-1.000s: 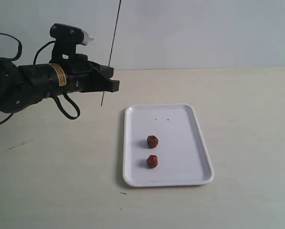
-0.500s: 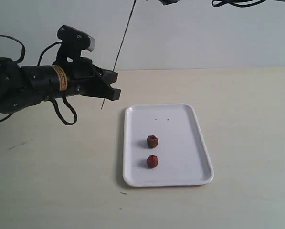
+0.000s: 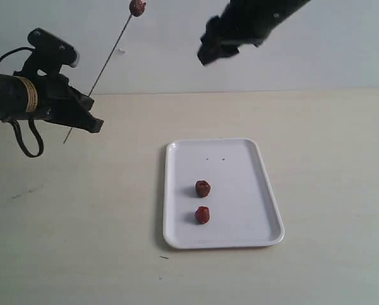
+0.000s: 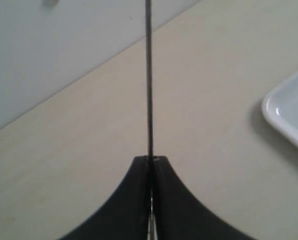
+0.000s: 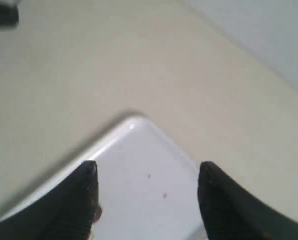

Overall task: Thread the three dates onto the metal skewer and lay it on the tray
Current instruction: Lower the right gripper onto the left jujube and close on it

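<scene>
My left gripper (image 3: 91,117) (image 4: 151,159) is shut on the metal skewer (image 3: 103,60) (image 4: 149,75), which slants up and to the right above the table at the left. One date (image 3: 137,7) is stuck on the skewer's upper end. Two more dates (image 3: 203,188) (image 3: 202,215) lie one behind the other on the white tray (image 3: 252,190) (image 5: 139,165). My right gripper (image 3: 205,54) (image 5: 146,172) hangs high over the tray's far end, open, with nothing between its fingers. A bit of a date (image 5: 97,214) peeps out beside one finger in the right wrist view.
The tray's corner (image 4: 288,112) shows at the edge of the left wrist view. A pale wall (image 3: 341,44) rises behind the beige table (image 3: 81,241). A tiny dark speck (image 3: 164,257) lies in front of the tray.
The left arm has drawn back to the left, tilting the skewer further, and the date on its tip now shows. My right gripper has come down into view over the tray.
</scene>
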Controlling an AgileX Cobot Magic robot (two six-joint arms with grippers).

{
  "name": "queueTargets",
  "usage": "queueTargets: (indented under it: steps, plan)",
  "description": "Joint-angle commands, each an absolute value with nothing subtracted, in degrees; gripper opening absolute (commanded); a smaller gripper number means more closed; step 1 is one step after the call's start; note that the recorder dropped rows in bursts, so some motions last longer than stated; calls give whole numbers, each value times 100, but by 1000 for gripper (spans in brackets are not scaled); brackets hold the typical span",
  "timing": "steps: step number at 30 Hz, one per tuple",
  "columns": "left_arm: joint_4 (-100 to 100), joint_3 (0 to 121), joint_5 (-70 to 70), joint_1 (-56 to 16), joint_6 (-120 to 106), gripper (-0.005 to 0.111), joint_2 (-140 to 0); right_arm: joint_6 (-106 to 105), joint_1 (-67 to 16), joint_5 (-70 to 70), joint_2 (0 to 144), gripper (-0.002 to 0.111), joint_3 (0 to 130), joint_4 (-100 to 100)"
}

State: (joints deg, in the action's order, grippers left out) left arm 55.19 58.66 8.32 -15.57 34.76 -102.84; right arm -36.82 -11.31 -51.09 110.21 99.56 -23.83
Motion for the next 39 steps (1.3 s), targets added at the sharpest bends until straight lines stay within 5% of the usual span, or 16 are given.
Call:
queueTargets:
  steps: [1,10,39]
  plan:
    - [5580,5861,-36,-1538,3507,0,-10066,-3571,-1185,-6131,11348,57,9928,-1935]
    - [5580,5861,-249,-1538,3320,0,-10045,-1404,-2320,-5944,12511,62,9928,-455]
    - [5667,5861,-188,-1538,3331,0,-10045,-722,-2332,-5184,13008,62,9405,-557]
